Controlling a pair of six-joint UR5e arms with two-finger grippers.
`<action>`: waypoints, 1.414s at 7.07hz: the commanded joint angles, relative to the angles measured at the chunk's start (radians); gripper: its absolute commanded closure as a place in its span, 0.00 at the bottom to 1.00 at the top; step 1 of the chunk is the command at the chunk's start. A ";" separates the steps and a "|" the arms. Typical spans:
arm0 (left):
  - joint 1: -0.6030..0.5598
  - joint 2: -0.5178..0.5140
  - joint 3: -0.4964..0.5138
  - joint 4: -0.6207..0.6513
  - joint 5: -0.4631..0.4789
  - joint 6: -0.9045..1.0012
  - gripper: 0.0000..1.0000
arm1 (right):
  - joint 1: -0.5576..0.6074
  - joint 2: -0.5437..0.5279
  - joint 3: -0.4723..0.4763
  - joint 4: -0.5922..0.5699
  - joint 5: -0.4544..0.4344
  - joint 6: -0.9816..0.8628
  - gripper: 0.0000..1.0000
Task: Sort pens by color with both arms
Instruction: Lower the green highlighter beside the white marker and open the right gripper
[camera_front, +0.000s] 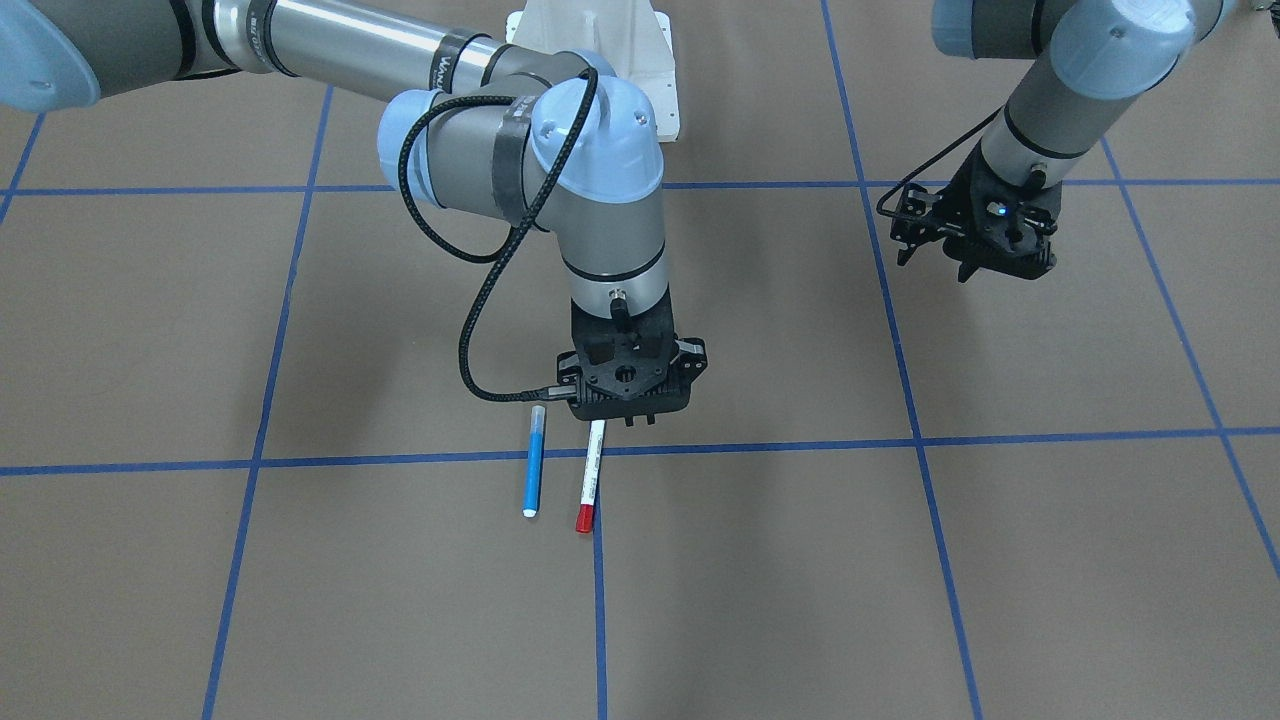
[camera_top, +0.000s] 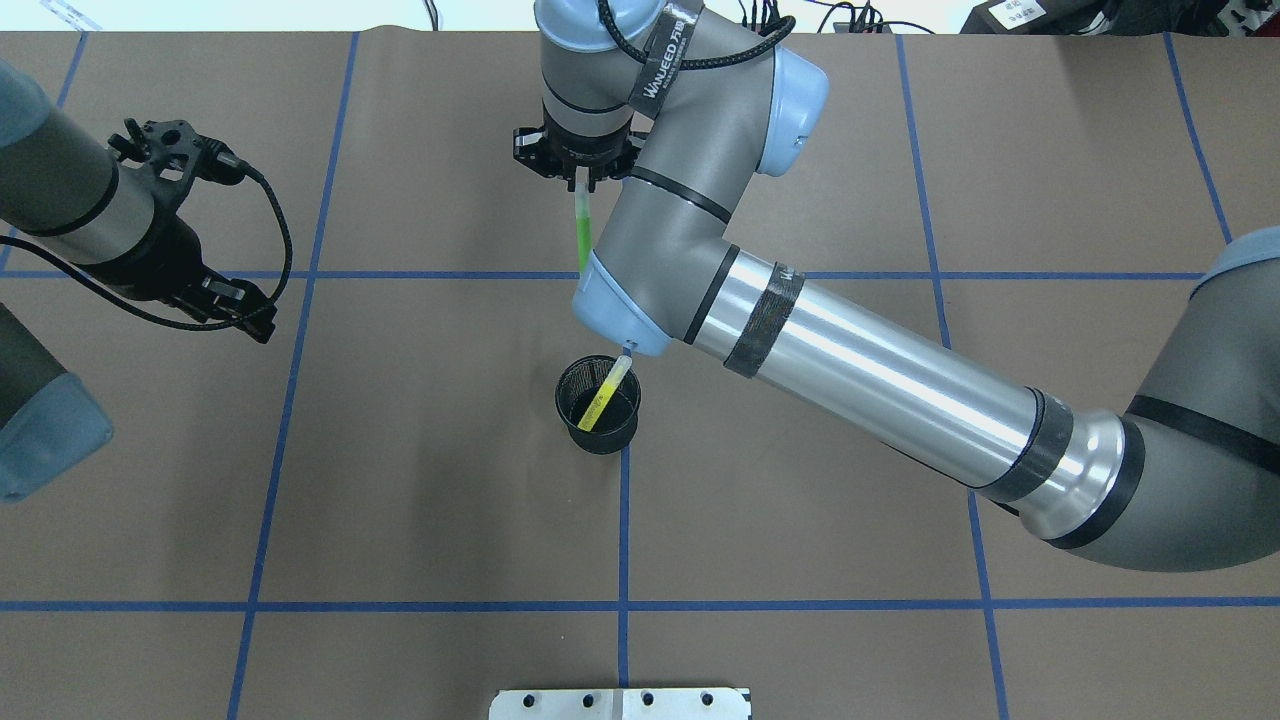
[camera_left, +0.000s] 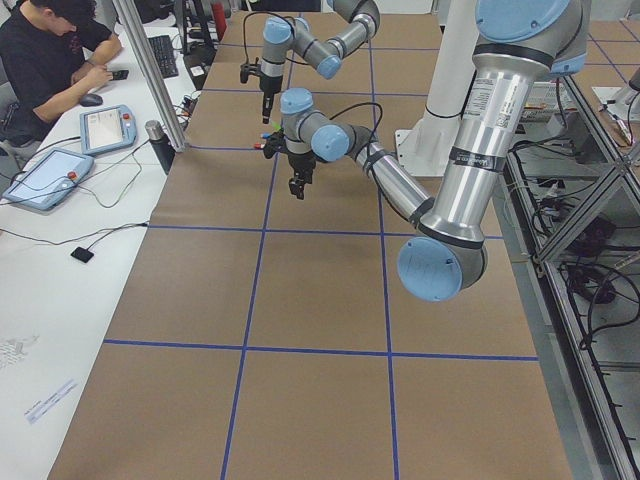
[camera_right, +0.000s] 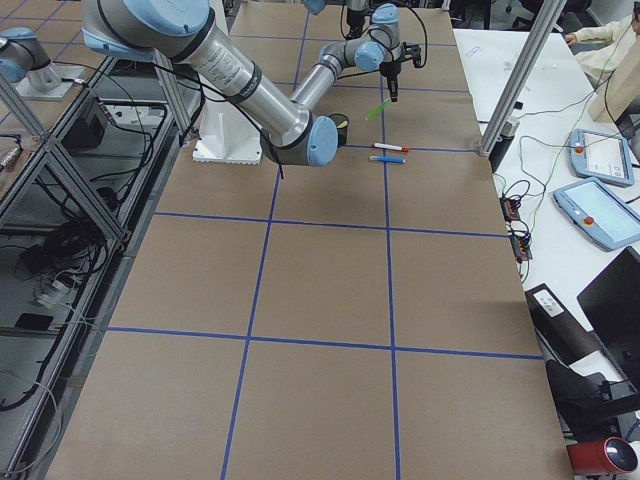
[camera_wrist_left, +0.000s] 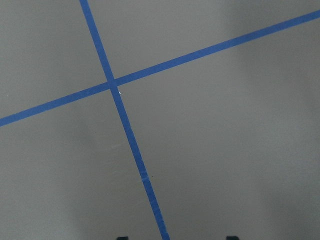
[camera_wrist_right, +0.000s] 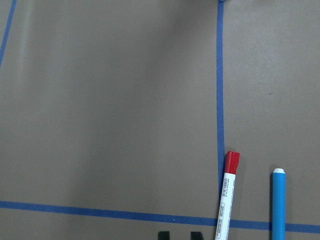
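My right gripper (camera_top: 580, 180) is shut on the green pen (camera_top: 582, 235), which slants down from its fingers above the table and also shows as the green pen (camera_right: 377, 108) in the right side view. Below that gripper (camera_front: 632, 415) the blue pen (camera_front: 535, 462) and the white pen with a red cap (camera_front: 591, 475) lie side by side on the paper; the right wrist view shows the red-capped pen (camera_wrist_right: 227, 200) and the blue pen (camera_wrist_right: 278, 202). The yellow pen (camera_top: 605, 393) leans inside the cup. My left gripper (camera_top: 250, 315) hovers open and empty at the far left.
The black mesh cup (camera_top: 598, 440) stands near the table's middle, on a blue tape line. Blue tape lines (camera_wrist_left: 125, 130) divide the brown paper into squares. My right arm's long forearm (camera_top: 880, 390) spans the right half. A person sits at a side desk (camera_left: 60, 50).
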 joint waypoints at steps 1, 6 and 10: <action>0.002 0.001 0.000 0.000 0.000 0.001 0.27 | 0.004 0.021 -0.104 0.080 0.014 0.001 1.00; 0.002 0.000 0.002 0.000 0.000 -0.001 0.27 | -0.003 0.059 -0.205 0.169 0.013 0.001 1.00; 0.002 -0.003 0.002 0.000 0.000 -0.001 0.27 | -0.010 0.059 -0.204 0.168 0.005 0.000 0.27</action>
